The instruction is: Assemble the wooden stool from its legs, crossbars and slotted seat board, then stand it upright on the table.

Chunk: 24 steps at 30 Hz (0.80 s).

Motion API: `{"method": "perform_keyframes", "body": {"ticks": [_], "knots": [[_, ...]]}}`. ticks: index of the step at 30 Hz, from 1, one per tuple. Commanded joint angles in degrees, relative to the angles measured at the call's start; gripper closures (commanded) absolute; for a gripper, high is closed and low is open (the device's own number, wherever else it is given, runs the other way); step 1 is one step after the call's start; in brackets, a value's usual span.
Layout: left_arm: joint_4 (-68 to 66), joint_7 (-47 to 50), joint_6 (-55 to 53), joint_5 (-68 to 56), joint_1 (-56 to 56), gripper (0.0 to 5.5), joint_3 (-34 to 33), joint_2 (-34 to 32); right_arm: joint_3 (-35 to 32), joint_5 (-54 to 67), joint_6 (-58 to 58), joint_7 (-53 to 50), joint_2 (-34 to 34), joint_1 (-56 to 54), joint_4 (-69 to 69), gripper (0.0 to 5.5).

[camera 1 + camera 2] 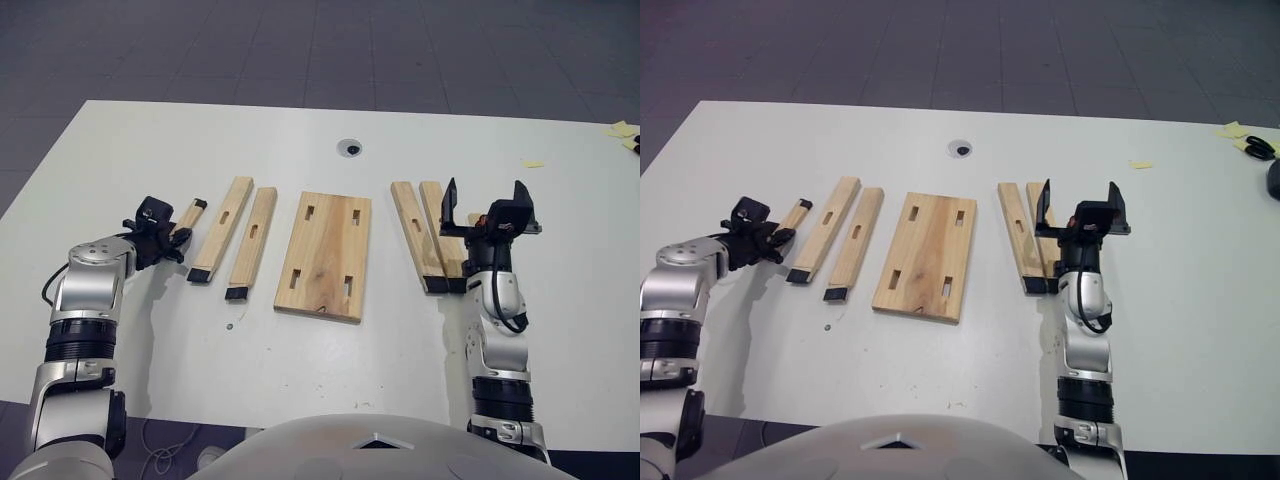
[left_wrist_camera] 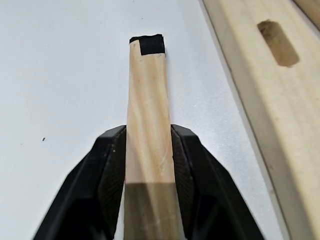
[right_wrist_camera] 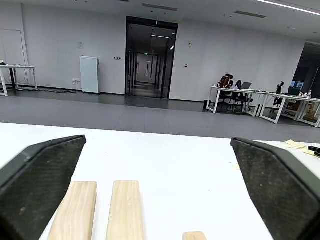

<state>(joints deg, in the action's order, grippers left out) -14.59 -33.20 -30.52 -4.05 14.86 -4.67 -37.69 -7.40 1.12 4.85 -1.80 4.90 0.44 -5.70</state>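
Clamping crossbar [image 2: 146,90], left hand [image 1: 162,236], bare table [image 1: 100,160] to its left | right hand [image 1: 485,196] wide open, empty, beside legs [image 1: 412,235]

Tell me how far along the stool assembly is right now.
Nothing is joined yet: the seat board and four legs lie flat on the table. In hand: the left gripper is shut on a crossbar; the right gripper hovers open. Left: all slotting together, then standing it upright.
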Motion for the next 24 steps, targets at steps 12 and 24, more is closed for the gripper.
{"method": "perform_keyframes", "body": {"ticks": [12,24], "knots": [[23.34,0.57,9.66,-9.64,13.9,4.21,4.57,12.45,-2.03,65.73,-38.12,9.37,-0.49,-13.9,-16.9,0.1],[31.93,-6.03,6.31,-12.77,12.88,4.21,12.95,14.36,0.09,73.38,-43.14,1.5,0.37,-19.2,-16.65,0.3]]}}
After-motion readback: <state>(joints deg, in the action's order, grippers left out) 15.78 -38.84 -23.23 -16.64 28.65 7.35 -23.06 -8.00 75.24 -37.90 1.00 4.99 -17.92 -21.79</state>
